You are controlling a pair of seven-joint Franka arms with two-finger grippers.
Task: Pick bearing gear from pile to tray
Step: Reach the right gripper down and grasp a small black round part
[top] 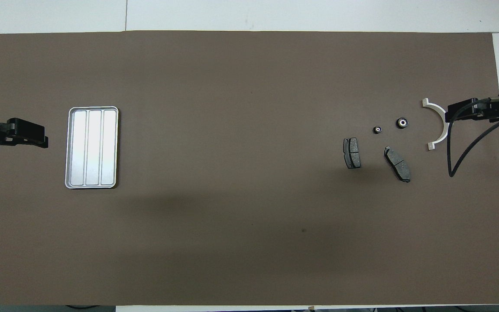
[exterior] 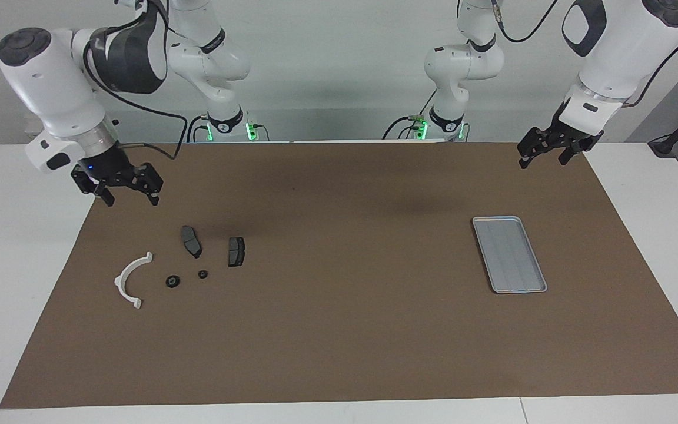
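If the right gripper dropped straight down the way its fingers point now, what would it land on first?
Probably bare brown mat. The open right gripper hangs near the mat's edge, short of the white arc bracket and brake pad, though depth is uncertain.

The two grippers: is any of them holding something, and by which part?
Nothing is held. The right gripper and left gripper are both open and empty.

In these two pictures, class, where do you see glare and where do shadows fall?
Overhead view: the flat silver-grey metal tray glares bright white; soft dark bands cross the brown mat nearer the robots. Facing view: the same tray looks dull grey; blurred shadows lie near the robots.
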